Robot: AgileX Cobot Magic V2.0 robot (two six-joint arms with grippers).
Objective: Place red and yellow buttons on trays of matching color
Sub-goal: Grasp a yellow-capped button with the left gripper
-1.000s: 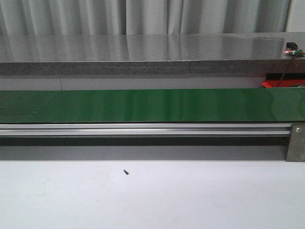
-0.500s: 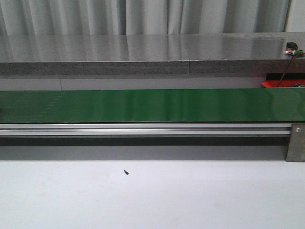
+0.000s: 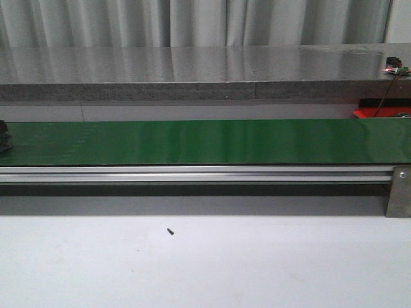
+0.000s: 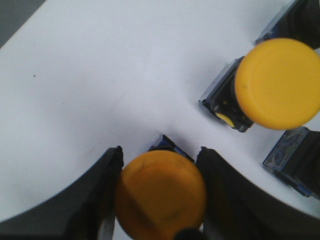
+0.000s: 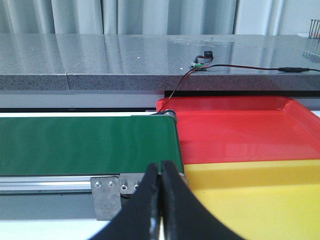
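- Yellow button [image 4: 161, 194] sits between the left gripper [image 4: 159, 195] fingers on the white table [image 4: 90, 95]; dark fingers flank the cap on both sides and look pressed to it, so I read it as gripped, lift not yet evident.
- Second yellow button [image 4: 278, 83] lies near it, standing upright, black-and-blue base showing; two more dark button bases [image 4: 295, 160] just beside that, cap colours hidden.
- Right gripper [image 5: 161, 200] has fingers pressed together, holding nothing, hanging near the belt end.
- Yellow tray [image 5: 260, 195] is nearest it, red tray [image 5: 240, 130] touching it on the far side, both right of the green conveyor belt [image 5: 85, 145].
- Front view: belt bare except a dark object [image 3: 4, 136] at its far-left edge, too cropped to identify.
- Risks, my judgement: round smooth cap could slip or rotate out of the pinch if grip is only on the cap rim; neighbours are close, so a swing could knock them.
- Materials: caps glossy domed plastic, bases boxy; belt matte rubbery with aluminium rail [image 3: 192, 173]; trays shiny moulded plastic with raised rims; grey speckled stone ledge [image 3: 192, 70] behind.
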